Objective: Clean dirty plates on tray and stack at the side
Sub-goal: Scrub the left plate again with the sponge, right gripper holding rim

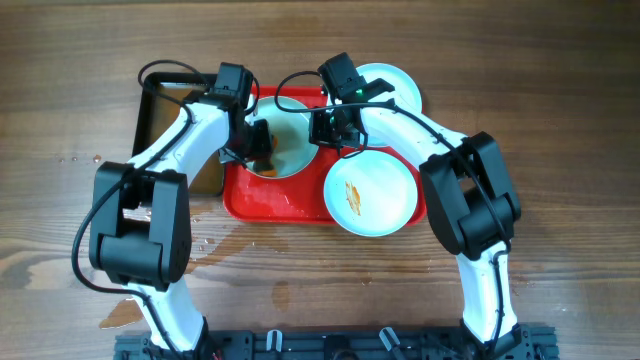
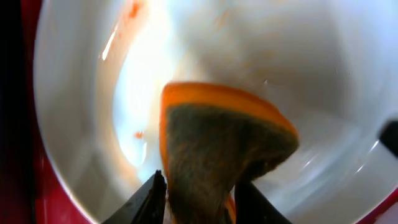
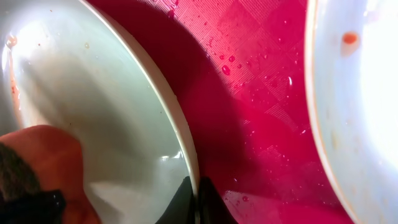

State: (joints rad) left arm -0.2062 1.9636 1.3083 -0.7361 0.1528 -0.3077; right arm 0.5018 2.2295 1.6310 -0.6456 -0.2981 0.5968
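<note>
On your wooden surface (image 1: 560, 90), the red tray (image 1: 275, 203) holds a plate (image 1: 292, 145); your left end effector (image 2: 202, 199) squeezes a sponge (image 2: 217, 143) inside it, your right end effector (image 3: 196, 200) pinches its rim

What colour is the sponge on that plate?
The sponge is orange with a dark scouring face; left wrist view shows it best.
</note>
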